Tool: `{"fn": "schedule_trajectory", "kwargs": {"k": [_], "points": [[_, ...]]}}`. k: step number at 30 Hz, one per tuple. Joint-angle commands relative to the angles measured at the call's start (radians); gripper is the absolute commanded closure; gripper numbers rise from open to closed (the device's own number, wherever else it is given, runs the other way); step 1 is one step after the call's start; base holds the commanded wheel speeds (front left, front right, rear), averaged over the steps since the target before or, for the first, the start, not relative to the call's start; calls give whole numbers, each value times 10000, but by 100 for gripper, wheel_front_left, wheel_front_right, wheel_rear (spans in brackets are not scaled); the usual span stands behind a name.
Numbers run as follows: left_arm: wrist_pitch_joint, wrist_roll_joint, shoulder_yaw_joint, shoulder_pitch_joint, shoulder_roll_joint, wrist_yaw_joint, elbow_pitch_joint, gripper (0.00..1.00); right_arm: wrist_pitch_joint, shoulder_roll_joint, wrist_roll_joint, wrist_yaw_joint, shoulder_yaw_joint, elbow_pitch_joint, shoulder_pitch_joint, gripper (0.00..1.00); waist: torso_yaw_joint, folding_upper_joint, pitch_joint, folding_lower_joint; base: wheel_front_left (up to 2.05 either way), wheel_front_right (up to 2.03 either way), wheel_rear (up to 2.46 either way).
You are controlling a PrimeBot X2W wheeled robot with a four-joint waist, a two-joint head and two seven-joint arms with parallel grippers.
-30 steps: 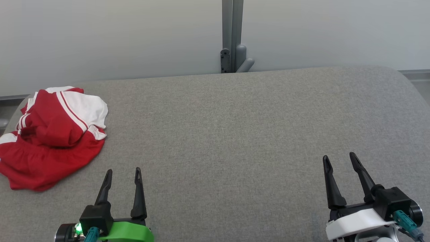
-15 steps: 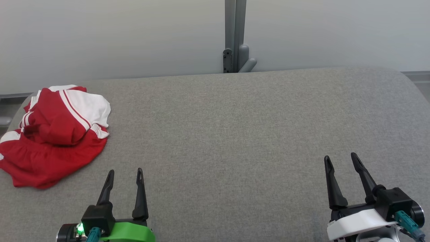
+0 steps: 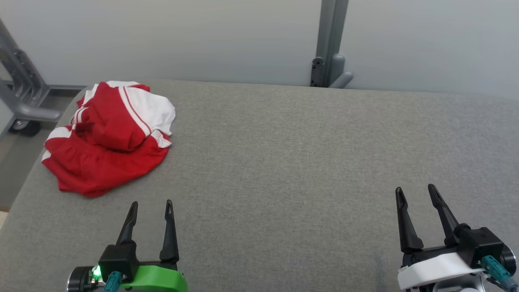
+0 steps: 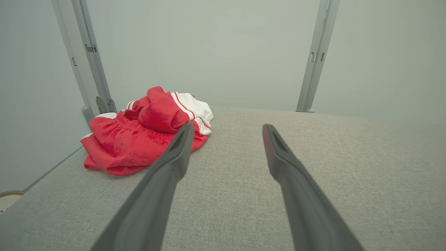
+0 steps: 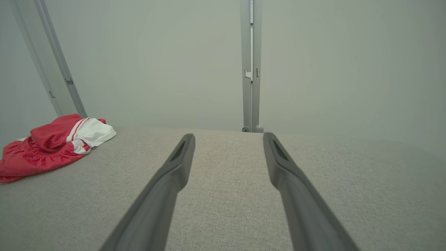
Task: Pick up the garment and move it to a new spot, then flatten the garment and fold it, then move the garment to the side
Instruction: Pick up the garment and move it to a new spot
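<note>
The viewpoint has changed since the earlier frame: the head camera has swung toward the robot's left, so the garment [image 3: 109, 138] sits further into the head view, though it lies on the same patch of the grey surface [image 3: 284, 162]. Both end effectors have shifted slightly.

The garment is a crumpled red heap with white panels and thin stripes. It lies untouched at about 10 o'clock on the surface, near the far left corner. The turn probably serves to centre the heap before a reach.

The left end effector [image 3: 151, 202] hovers low at 7 o'clock, fingers spread wide and empty, pointing past the heap's near right edge. Being nearer, it looks the likely one to reach first. The right end effector [image 3: 415, 188] is at 5 o'clock, equally wide and empty, well apart from the cloth.

A grey post [image 3: 330, 40] stands behind the surface at 1 o'clock, and a wheeled frame [image 3: 24, 101] stands at 9 o'clock beyond the edge.

No brand, label or writing can be read on the garment or the robot. A green light [image 3: 96, 272] glows at the left end effector's base.
</note>
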Motion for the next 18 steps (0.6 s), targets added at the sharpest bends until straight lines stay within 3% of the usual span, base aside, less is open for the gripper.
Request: {"fn": "schedule_trajectory", "kwargs": {"k": [1,12,18], "points": [[-4,84,67,-134,57,-31,9,0,-35,-32,56,4,37,-54,103,0,1181,0,93,0,0,0,0],[-4,203,229,-128,50,-156,106,0,-35,-34,167,2,78,-12,-37,0,3326,0,179,0,0,0,0],[-4,68,519,126,47,24,-152,0,-35,-40,-19,2,460,135,-365,0,3603,0,361,0,0,0,0]]}}
